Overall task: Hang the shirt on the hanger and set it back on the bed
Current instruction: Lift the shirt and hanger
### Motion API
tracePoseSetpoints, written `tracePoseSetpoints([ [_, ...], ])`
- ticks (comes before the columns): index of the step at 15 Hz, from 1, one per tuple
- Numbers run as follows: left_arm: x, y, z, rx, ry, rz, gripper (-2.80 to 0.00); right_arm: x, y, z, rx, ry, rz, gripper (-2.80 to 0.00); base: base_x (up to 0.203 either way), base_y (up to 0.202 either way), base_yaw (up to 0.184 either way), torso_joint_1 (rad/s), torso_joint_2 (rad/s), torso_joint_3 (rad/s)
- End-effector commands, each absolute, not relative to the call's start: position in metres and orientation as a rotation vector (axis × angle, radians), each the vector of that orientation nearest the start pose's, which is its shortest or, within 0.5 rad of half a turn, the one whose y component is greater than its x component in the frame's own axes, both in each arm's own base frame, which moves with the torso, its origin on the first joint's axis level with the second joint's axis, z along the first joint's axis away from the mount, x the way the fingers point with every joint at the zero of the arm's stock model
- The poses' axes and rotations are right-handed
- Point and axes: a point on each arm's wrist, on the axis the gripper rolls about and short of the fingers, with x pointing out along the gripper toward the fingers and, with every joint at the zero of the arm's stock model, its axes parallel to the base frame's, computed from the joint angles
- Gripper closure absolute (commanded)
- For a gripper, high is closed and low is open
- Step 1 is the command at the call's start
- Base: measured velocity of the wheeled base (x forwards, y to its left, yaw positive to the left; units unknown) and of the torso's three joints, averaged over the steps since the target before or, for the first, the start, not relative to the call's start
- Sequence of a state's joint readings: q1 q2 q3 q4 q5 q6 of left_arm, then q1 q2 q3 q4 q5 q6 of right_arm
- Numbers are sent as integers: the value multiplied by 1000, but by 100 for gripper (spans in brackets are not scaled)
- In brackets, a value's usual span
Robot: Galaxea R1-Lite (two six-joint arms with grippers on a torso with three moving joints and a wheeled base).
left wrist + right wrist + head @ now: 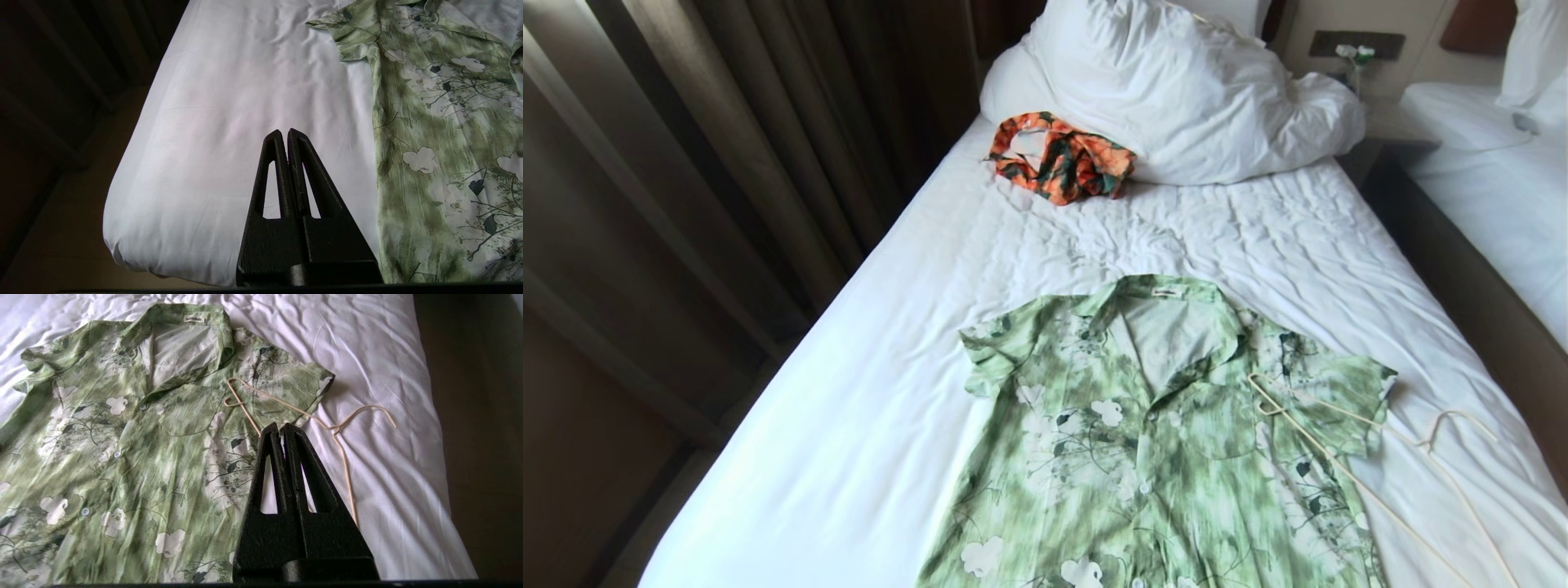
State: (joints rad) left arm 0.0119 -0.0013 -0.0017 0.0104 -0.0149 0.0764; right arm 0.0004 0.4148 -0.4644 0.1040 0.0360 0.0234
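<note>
The light green flowered shirt [1143, 441] lies flat and face up on the bed [866, 392], collar toward the pillows. The cream wire hanger [1372, 457] rests with one end on the shirt's right sleeve and its hook [1462, 420] on the sheet. Neither arm shows in the head view. In the right wrist view my right gripper [282, 425] is shut and empty, hovering above the shirt [122, 449] near the hanger [345, 465]. In the left wrist view my left gripper [284, 131] is shut and empty over bare sheet [229, 122], left of the shirt [441, 134].
An orange-and-dark-green garment [1062, 159] lies crumpled by the white pillows [1168, 90] at the head of the bed. Curtains [719, 147] hang along the left side. A second bed [1494, 204] stands at the right across a narrow gap.
</note>
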Motion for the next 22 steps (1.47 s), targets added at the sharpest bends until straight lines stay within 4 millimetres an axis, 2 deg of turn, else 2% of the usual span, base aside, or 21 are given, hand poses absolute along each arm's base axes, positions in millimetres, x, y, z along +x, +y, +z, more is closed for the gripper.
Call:
tracePoseSetpoints([
  [1,-23,-1,75,77,9,-2,0,42,1,214,65,218,31,0,0,0,0,0,0,0],
  [3,-23,-1,75,77,9,-3,0,80,1,225,153,321,15,0,0,0,0,0,0,0],
  [5,-23,-1,75,77,9,-3,0,114,-1,225,222,420,-23,0,0,0,0,0,0,0],
  [7,-23,-1,75,77,8,-3,0,147,-6,213,261,537,-76,0,0,0,0,0,0,0],
  [9,-23,-1,75,77,9,-3,0,184,-16,191,301,690,-142,0,0,0,0,0,0,0],
  [11,-23,-1,75,77,9,-3,0,210,-29,172,345,827,-205,0,0,0,0,0,0,0],
  [13,-23,-1,75,77,9,-3,0,222,-46,159,411,913,-228,0,0,0,0,0,0,0],
  [15,-23,-1,75,77,9,-3,0,225,-60,149,423,954,-251,0,0,0,0,0,0,0],
  [18,-23,-1,75,76,9,-3,0,224,-92,135,464,992,-275,0,0,0,0,0,0,0],
  [21,-23,-1,75,77,9,-3,0,211,-125,117,534,1056,-234,0,0,0,0,0,0,0],
  [22,-23,-1,75,77,9,-3,0,205,-133,114,561,1062,-195,-280,0,0,0,0,0,0],
])
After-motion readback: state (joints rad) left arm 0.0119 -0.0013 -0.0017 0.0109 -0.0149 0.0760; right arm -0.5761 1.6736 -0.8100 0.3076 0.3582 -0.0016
